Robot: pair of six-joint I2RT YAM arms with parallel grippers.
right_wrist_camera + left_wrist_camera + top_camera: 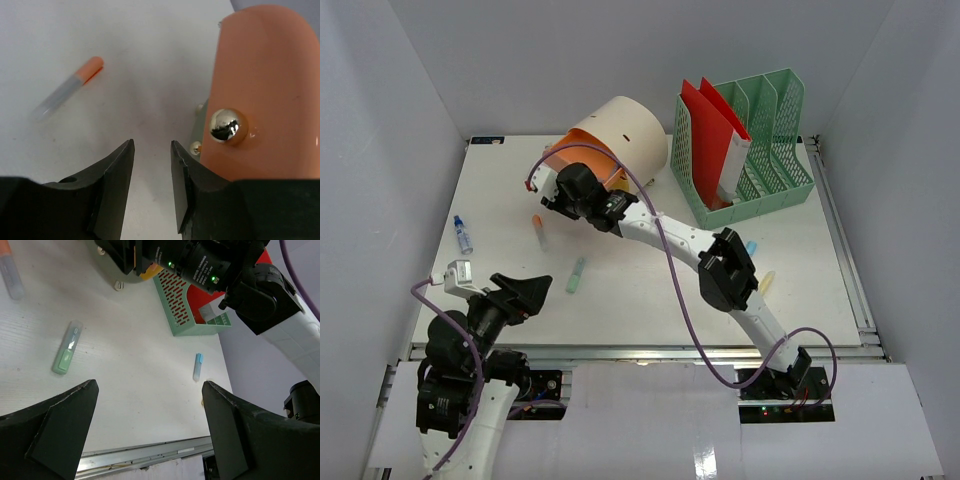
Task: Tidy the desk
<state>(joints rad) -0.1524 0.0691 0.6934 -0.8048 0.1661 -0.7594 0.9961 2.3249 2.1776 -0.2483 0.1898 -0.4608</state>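
**Hidden and cropped items on the desk (630,310)**

From above, a yellow item (766,283) and a blue one (751,246) are half covered by the right arm (720,265). The orange-capped tube (11,275) is cropped in the left wrist view. It is blurred in the right wrist view.

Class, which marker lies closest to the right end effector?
The orange-capped marker, beside the right end effector; the green marker and blue marker lie farther off.

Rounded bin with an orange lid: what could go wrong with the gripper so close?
The bin stands on small metal feet, so a nudge from the right gripper might shift it. The gripper sits beside it, not around it, so closing could catch nothing.
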